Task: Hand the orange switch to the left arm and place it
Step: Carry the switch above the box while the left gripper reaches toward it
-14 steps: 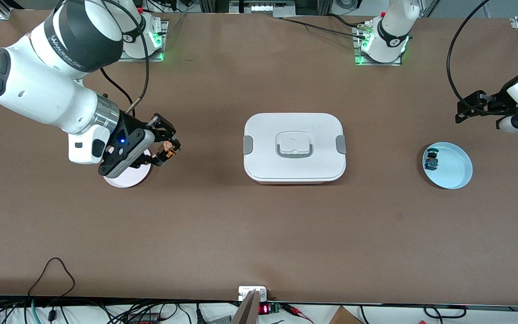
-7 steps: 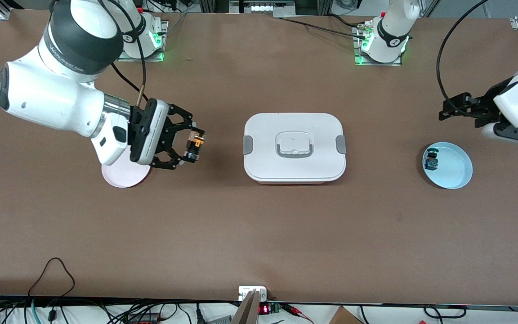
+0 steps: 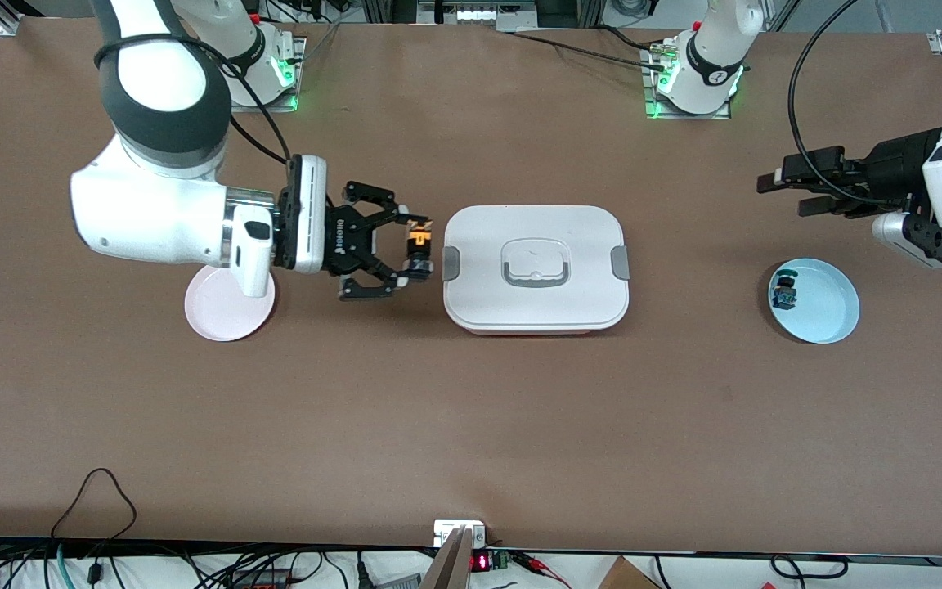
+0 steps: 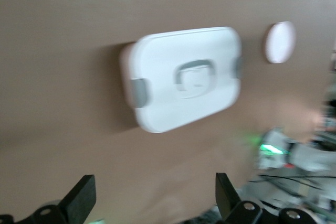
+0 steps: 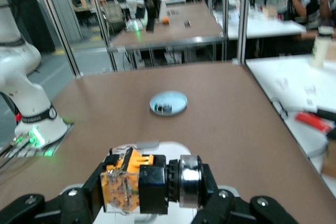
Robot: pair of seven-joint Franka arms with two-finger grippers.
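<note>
My right gripper (image 3: 415, 248) is shut on the orange switch (image 3: 417, 239) and holds it sideways in the air, just off the end of the white box (image 3: 535, 268) that faces the right arm's end of the table. The right wrist view shows the switch (image 5: 126, 182) clamped between the fingers, black and metal end to one side, with the box (image 5: 175, 148) just past it. My left gripper (image 3: 782, 190) is open and empty, tilted steeply down in the air near the blue plate (image 3: 827, 311). The left wrist view shows its fingers (image 4: 84, 195) wide apart, with the box (image 4: 184, 77) farther off.
A pink plate (image 3: 222, 315) lies below my right wrist, at the right arm's end. The blue plate holds a small blue switch (image 3: 784, 293) and also shows in the right wrist view (image 5: 168, 103). The pink plate shows in the left wrist view (image 4: 280, 42). Cables run along the table's near edge.
My right arm has carried the orange switch from over the pink plate to just beside the box. My left gripper has moved in from the table's end toward the box.
</note>
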